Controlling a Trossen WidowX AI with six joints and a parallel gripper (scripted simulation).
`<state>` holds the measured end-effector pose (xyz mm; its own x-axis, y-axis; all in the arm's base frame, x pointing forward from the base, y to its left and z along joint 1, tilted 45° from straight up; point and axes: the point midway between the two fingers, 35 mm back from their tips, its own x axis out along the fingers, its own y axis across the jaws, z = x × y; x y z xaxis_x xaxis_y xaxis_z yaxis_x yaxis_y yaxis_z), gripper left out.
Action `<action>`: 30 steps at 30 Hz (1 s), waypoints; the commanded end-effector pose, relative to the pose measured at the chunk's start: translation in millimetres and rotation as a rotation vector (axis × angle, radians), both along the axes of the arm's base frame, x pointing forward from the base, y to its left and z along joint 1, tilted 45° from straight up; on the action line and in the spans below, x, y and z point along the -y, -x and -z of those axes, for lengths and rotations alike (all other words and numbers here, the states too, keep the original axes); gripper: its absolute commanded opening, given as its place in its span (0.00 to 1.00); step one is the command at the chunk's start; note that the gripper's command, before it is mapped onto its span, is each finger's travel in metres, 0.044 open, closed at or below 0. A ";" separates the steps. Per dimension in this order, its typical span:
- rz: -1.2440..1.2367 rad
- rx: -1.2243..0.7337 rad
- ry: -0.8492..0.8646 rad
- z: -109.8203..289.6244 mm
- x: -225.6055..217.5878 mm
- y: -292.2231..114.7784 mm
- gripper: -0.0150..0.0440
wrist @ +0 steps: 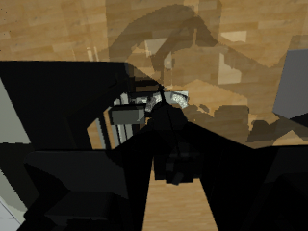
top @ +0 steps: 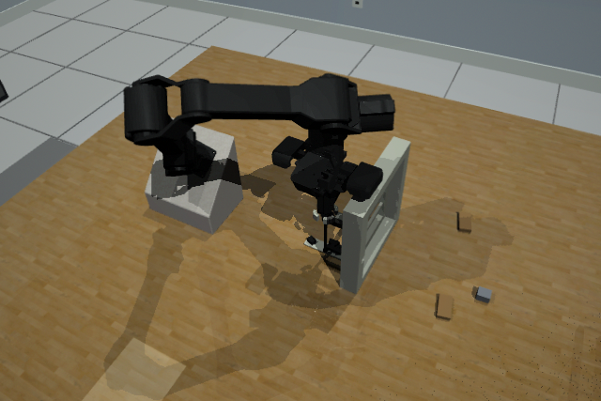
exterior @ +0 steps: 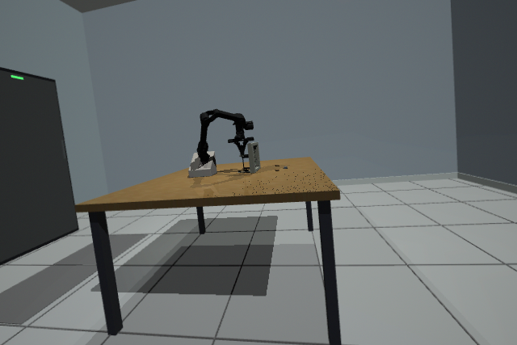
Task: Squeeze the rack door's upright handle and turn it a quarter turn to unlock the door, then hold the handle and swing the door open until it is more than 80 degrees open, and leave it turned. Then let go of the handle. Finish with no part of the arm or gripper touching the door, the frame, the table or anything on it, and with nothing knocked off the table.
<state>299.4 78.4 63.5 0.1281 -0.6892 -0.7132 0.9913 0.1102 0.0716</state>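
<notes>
Tiled floor (top: pixel 126 47) (exterior: pixel 388 291) and blue-grey walls surround the wooden table (top: pixel 524 177) (exterior: pixel 271 187) (wrist: pixel 250 12). Directions below refer to the top view. The pale frame (top: pixel 351 251) (exterior: pixel 253 157) (wrist: pixel 10 111) stands upright on the table. The white base block (top: pixel 179 212) (exterior: pixel 202 172) lies at 9 o'clock from it. The black arm (top: pixel 252 100) (exterior: pixel 227 115) extends from the block toward the frame, its end section pointing downward.

Gripper (top: pixel 327 215) (exterior: pixel 243 155) (wrist: pixel 169 127) state: fingers partly closed, roughly a third open, clamped on the door handle (top: pixel 325 236) (wrist: pixel 167 115). The handle is seated between the fingers; its visible dark upright portion projects below them at 6 o'clock. The frame is near the handle at 3 o'clock. Exact finger contact points are obscured by shadow; door angle and handle rotation cannot be determined.

Loose items, referenced to the frame: one brown block (top: pixel 464 223) at 3 o'clock, a small grey block (top: pixel 483 294) (exterior: pixel 285 166) at 4 o'clock, and another brown block (top: pixel 444 306) at 5 o'clock. All rest apart from the frame.
</notes>
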 end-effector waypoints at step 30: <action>0.135 0.132 -0.023 0.1 0.6 -0.3 0.76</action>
